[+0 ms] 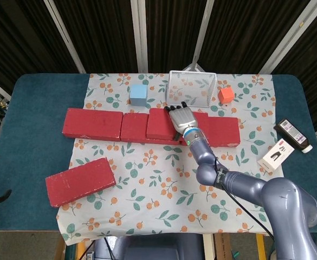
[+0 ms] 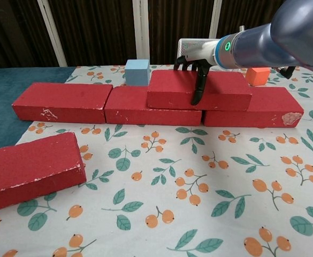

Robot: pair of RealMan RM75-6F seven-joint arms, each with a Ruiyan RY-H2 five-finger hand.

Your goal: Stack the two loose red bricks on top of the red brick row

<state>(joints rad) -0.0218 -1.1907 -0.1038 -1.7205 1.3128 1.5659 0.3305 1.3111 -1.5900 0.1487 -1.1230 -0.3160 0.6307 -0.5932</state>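
Right hand (image 1: 182, 117) lies over the top of the stacked brick (image 2: 199, 89), thumb down the near face, other fingers (image 2: 181, 61) curled over the far edge: it grips that brick. Left hand is only partly in view, at the left edge of the head camera.

Stacked brick sits on the row (image 1: 93, 124), bridging the seam between the middle and right bricks. It looks flat and roughly square to the row from the chest view. Loose brick (image 1: 81, 181) lies near-left on the cloth (image 1: 163, 179), well apart from the row, angled, untouched.

Judgement: first brick placed, release pending; second brick not started, so about halfway.

Risks from here:
- Fingers hooked behind the far edge. If the hand lifts or pulls back before they spread fully, the brick could be dragged toward the near edge or tipped off the row.
- Thumb on the near face may shove the brick back on opening, skewing it across the seam.
- Wire basket (image 1: 193, 88) stands just beyond the hand; a wide opening of the fingers or a far-side retreat could knock it.
- Blue cube (image 1: 138, 94) sits just behind the row, left of the hand; orange cube (image 1: 226, 95) to the right. Either may be clipped on a sideways exit.
- Loose brick is far left for the right arm; a long reach risks sweeping the row.
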